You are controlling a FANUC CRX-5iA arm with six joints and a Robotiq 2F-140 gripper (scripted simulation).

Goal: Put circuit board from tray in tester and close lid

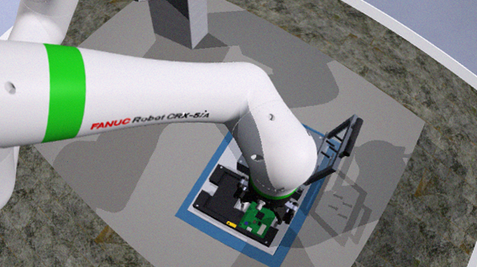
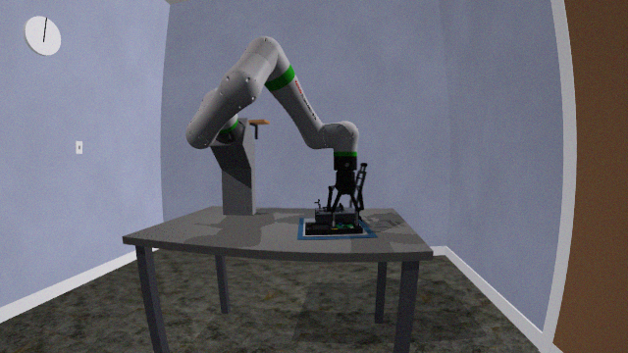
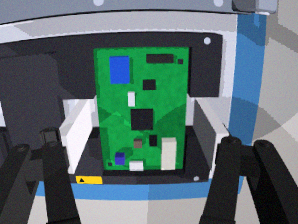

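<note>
Overhead, arm lettered "FANUC Robot CRX-5iA"; fingers spread, empty, above circuit board.

I see a green board in a black tray, blue mat border, grey tabletop, white green-banded arm.
</note>
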